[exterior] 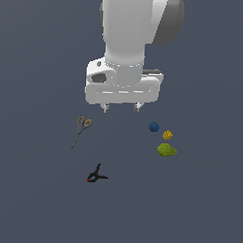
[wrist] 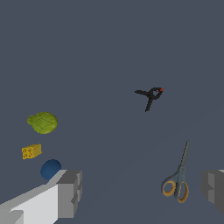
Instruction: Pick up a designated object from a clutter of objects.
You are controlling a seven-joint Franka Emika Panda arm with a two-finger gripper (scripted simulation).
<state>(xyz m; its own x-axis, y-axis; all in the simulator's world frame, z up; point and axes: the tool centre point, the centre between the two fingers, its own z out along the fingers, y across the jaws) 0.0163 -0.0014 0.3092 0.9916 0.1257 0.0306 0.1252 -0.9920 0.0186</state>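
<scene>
The designated object, an olive-green lumpy blob (exterior: 167, 150) (wrist: 43, 122), lies on the grey floor toward the exterior view's right. My gripper (exterior: 121, 108) (wrist: 140, 192) hangs high above the floor, open and empty, its two fingers (wrist: 70, 192) wide apart. It sits well off from the blob, over the gap between the scissors and the ball. The rest of the clutter is spread out: a yellow knobbly piece (exterior: 167, 134) (wrist: 31, 151), a dark blue ball (exterior: 154, 127) (wrist: 50, 169), orange-handled scissors (exterior: 82, 129) (wrist: 178, 181) and a black clamp with a red tip (exterior: 96, 175) (wrist: 149, 95).
The yellow piece and the blue ball lie close beside the olive blob, all three apart from one another. Scissors and clamp lie toward the exterior view's left. The white arm (exterior: 132, 39) fills the upper part of the exterior view.
</scene>
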